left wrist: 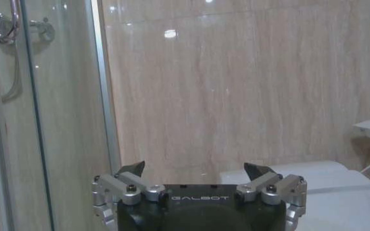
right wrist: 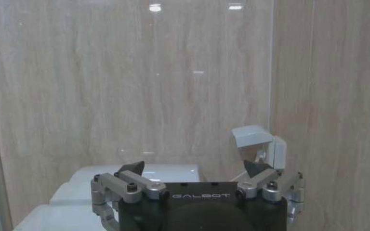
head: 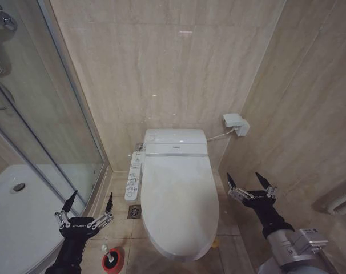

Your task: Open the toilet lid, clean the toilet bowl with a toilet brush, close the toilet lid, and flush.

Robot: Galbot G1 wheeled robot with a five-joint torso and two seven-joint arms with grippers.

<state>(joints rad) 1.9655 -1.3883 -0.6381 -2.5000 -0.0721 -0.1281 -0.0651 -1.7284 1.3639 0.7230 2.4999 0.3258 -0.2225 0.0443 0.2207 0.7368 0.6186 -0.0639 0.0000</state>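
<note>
The toilet lid is a glossy white oval lying shut over the toilet, so the toilet bowl is hidden beneath it. The toilet brush stands on the floor left of the toilet, with a thin white handle rising from a red round base. My left gripper hovers open just above and left of the brush, and it shows open in its wrist view too. My right gripper hangs open to the right of the lid, empty, as its wrist view confirms.
A white button remote panel runs along the toilet's left side. A floor drain lies beside it. The glass shower door and white shower tray stand to the left. A white wall socket box sits behind on the right.
</note>
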